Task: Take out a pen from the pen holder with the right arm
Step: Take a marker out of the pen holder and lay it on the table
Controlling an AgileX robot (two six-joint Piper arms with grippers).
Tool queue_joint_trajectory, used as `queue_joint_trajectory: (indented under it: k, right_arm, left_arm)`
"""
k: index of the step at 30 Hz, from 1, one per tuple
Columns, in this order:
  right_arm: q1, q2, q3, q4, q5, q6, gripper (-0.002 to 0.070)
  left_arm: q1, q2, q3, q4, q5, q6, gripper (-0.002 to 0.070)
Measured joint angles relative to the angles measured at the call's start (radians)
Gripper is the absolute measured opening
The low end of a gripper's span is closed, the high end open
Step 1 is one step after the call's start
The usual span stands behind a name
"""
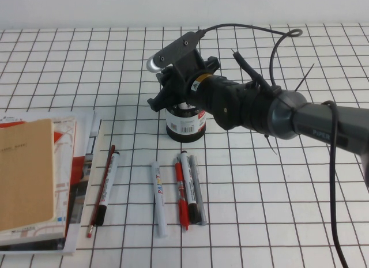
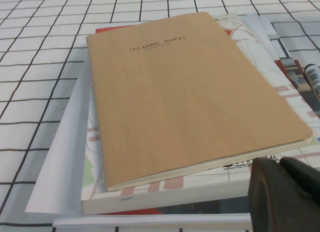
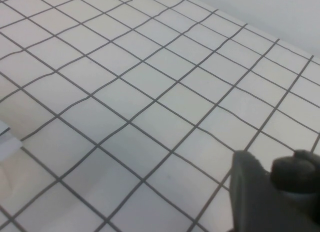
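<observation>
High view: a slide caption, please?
Right gripper over the pen holder, loose pens on the table; left gripper above the notebook, unseen here.

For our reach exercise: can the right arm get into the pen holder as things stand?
Probably yes: the right gripper sits right over the pen holder, nothing between. The left gripper hangs over the notebook, well aside.

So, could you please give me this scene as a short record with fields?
Tan notebook: atop a stack, robot's left
Loose pens: lying flat, right of the stack
Pen holder: black, upright, just behind the loose pens
Right gripper: down at the pen holder's mouth
Left gripper: hovering by the tan notebook's edge
</observation>
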Motion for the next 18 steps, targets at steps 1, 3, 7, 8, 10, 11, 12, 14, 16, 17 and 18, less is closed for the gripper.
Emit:
queue_joint_trajectory:
  k: [1,3,7,8,10,11,12,14,16,17,18]
  right_arm:
    - [0.0,0.0,0.0,0.0,0.002,0.0,0.0126]
    - [0.0,-0.004,0.0,0.002,0.01,0.0,0.0126]
    - [0.0,-0.032,0.0,0.004,0.043,0.0,0.0125]
    - [0.0,-0.048,0.0,0.006,0.051,0.002,0.0125]
    - [0.0,-0.085,0.0,0.006,0.071,0.017,0.0125]
    - [0.0,-0.111,0.0,0.006,0.081,0.025,0.0125]
    - [0.0,-0.138,0.0,0.008,0.086,0.033,0.0125]
    - [0.0,-0.198,0.0,0.008,0.107,0.054,0.0125]
    - [0.0,-0.255,0.0,0.01,0.135,0.068,0.0125]
    - [0.0,-0.284,0.0,0.01,0.156,0.079,0.0125]
    - [0.0,-0.307,0.0,0.01,0.177,0.097,0.0125]
  left_arm:
    - [0.0,0.0,0.0,0.0,0.0,0.0,-0.0004]
    - [0.0,0.0,0.0,0.0,0.0,0.0,-0.0004]
    - [0.0,0.0,0.0,0.0,0.0,0.0,-0.0004]
    - [0.0,0.0,0.0,0.0,0.0,0.0,-0.0004]
    - [0.0,0.0,0.0,0.0,0.0,0.0,-0.0004]
    - [0.0,0.0,0.0,0.0,0.0,0.0,-0.0004]
    - [0.0,0.0,0.0,0.0,0.0,0.0,-0.0004]
    - [0.0,0.0,0.0,0.0,0.0,0.0,-0.0004]
    - [0.0,0.0,0.0,0.0,0.0,0.0,-0.0004]
    - [0.0,0.0,0.0,0.0,0.0,0.0,-0.0004]
    - [0.0,0.0,0.0,0.0,0.0,0.0,-0.0005]
